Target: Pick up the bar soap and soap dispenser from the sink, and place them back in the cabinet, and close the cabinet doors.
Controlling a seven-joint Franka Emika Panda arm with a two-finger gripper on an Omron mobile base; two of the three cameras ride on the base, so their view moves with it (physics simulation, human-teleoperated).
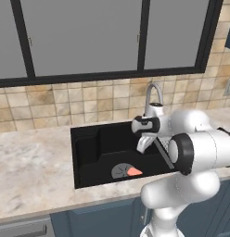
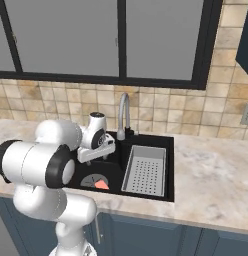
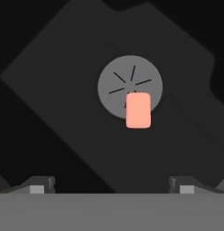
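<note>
Hovering over the sink point(image 1: 89, 152) now, end effector point(image 3: 112, 185) spread wide and holding nothing, tips well apart at the bottom of the hand view. Bar soap point(image 3: 138, 110) lying flat on the basin floor, overlapping the near rim of the round drain point(image 3: 127, 79), toward the front edge of the sink. Looks like the reach-down for the first pick, hardly begun.

To do it well: centre the fingers so the soap sits midway between them, then drop straight down — no sideways drift. Long axis of the bar runs up the hand view, fingers stand either side of it, so a close across the narrow width seems right. Go low, nearly to the floor; a flat bar offers little height to grab.

Materials: soap smooth, salmon-pink, rounded corners, likely slippery under a hard pinch — squeeze gently. Basin matte black, deep, straight-walled. Drain a grey disc with thin slits. Perforated grey tray point(image 2: 145, 171) filling the right half of the sink, curved silver faucet point(image 2: 123, 117) at the back edge, veined stone worktop point(image 1: 28, 162) all round. Soap dispenser not made out from here.
</note>
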